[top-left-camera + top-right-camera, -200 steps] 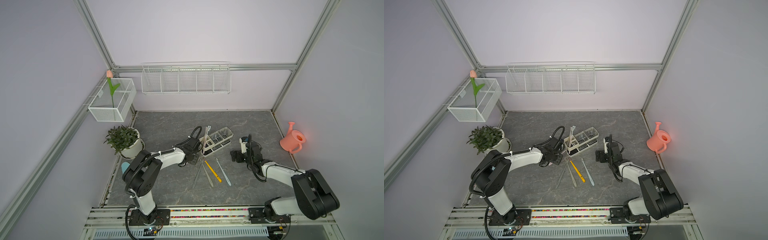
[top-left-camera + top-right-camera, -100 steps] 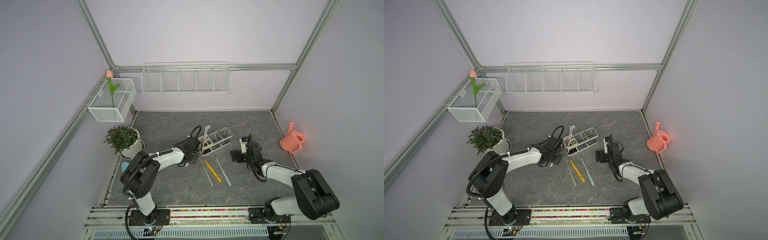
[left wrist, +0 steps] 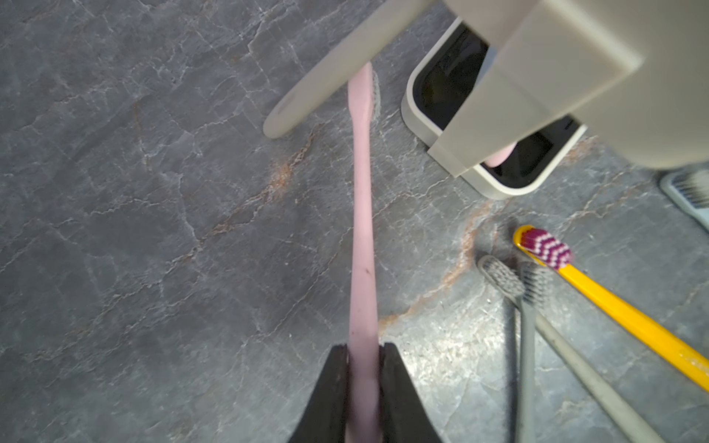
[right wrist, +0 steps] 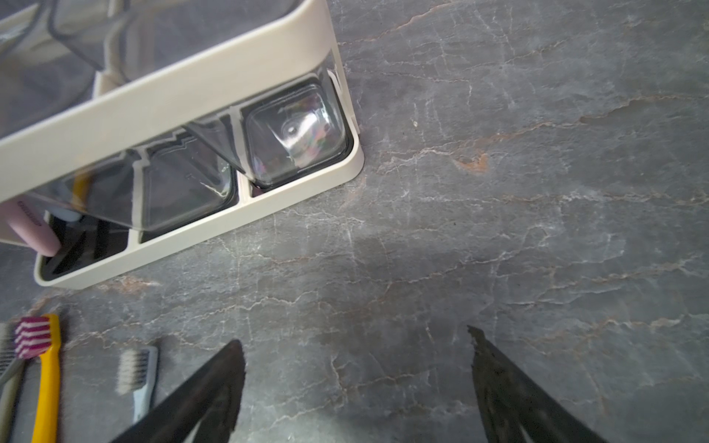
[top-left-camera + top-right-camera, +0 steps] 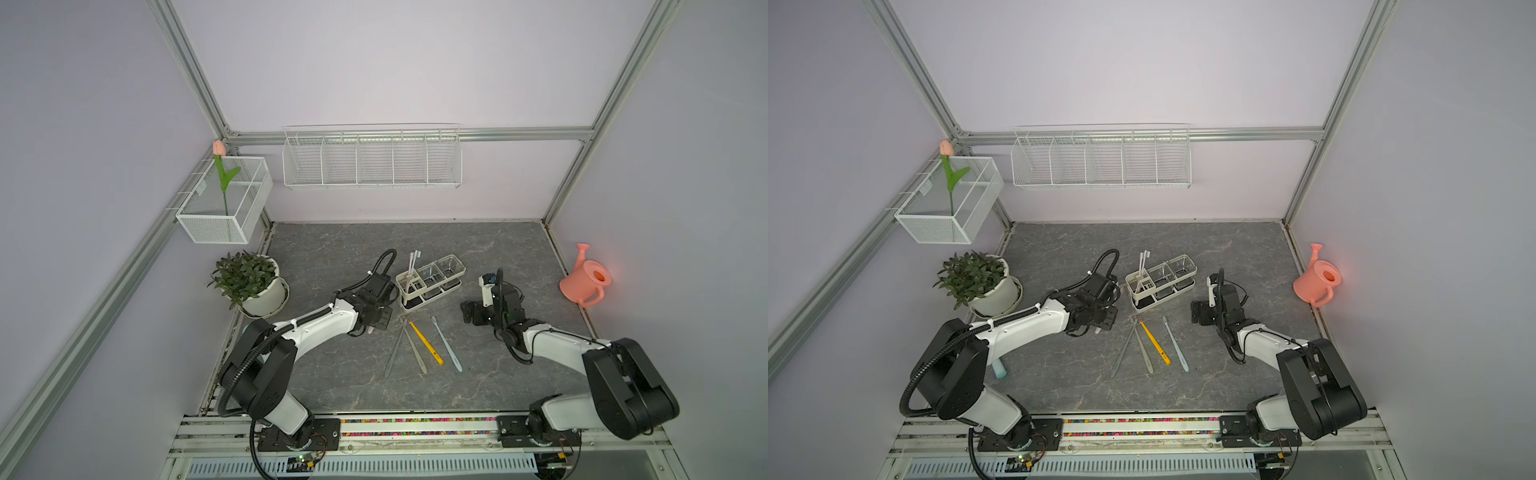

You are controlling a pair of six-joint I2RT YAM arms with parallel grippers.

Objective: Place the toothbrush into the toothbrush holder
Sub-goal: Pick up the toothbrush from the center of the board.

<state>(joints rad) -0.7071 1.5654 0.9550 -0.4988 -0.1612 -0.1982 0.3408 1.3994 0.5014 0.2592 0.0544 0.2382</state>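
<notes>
Left hand (image 3: 363, 347) is low over the dark grey marbled bench (image 3: 153, 191). It is narrow, both fingers pressed to the sides of a slim pink plastic toothbrush (image 3: 360, 230), gripped near the tail.

In the left wrist view the brush's long axis runs straight up the frame from the hand. Its bristled head is at the far end, just left of the near corner of the cream-white three-compartment toothbrush holder (image 3: 414, 122), upper right of frame. Whether the brush is lifted or resting, cannot tell.

In both top views the holder sits mid-frame, with the left hand just lower left of its left end. That end's compartment has two upright toothbrushes (image 5: 411, 264) in it.

Right hand (image 4: 356, 341) is wide, empty, over bare bench lower right of the holder.

Likely next: raise the brush and tip it upright, tail down.
</notes>
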